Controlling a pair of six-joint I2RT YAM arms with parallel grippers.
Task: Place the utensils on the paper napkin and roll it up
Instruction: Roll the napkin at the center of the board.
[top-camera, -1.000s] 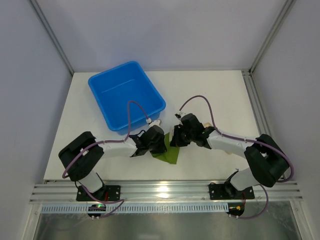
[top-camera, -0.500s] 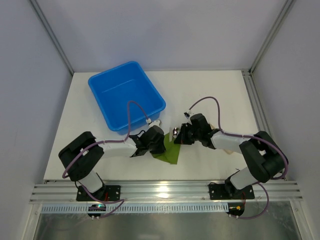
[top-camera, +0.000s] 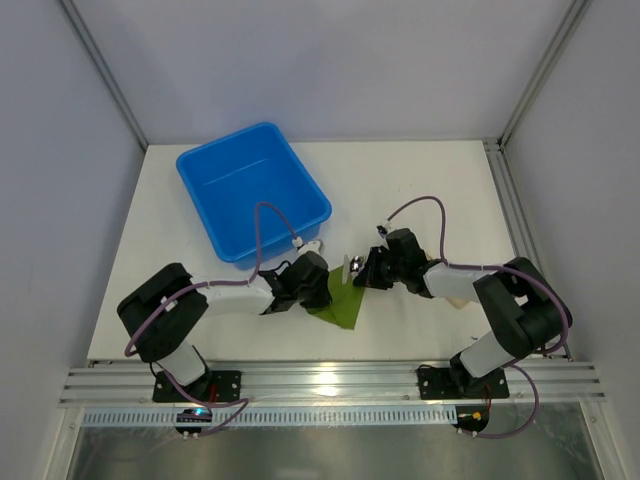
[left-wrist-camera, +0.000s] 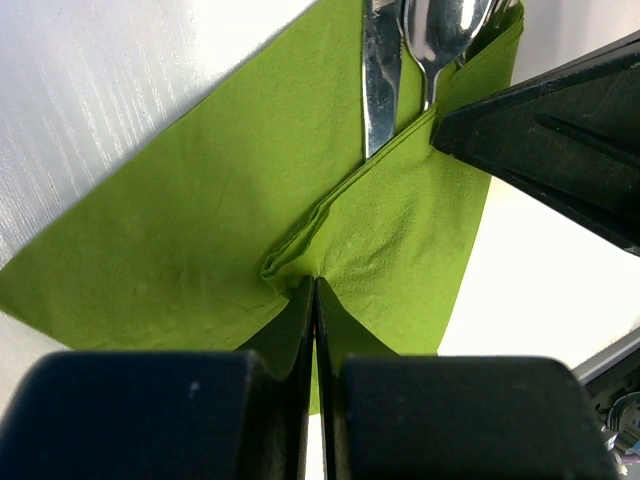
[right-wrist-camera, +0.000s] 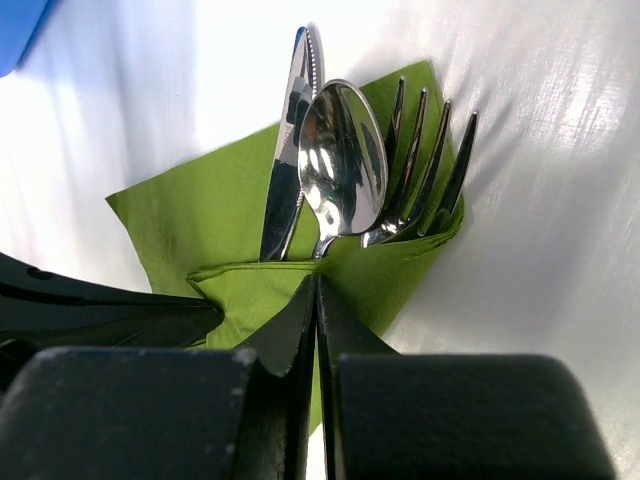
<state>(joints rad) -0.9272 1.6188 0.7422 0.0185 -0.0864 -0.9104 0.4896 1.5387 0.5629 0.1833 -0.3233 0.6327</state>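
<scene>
Blue bin (top-camera: 250, 195) crowds far left; open table (top-camera: 430, 185) far right

An open blue tub (top-camera: 245, 185) sits at the back left of the white table (top-camera: 440, 190).

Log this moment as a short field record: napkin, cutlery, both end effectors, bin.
napkin: green napkin lying on the table, one flap folded over the cutlery handles
cutlery: knife, spoon, fork side by side, heads sticking out past the fold
left end effector: shut, pinching the napkin's folded edge
right end effector: shut, pinching the fold just below the cutlery heads
bin: blue bin toward the table's far left, apart from the napkin
</scene>
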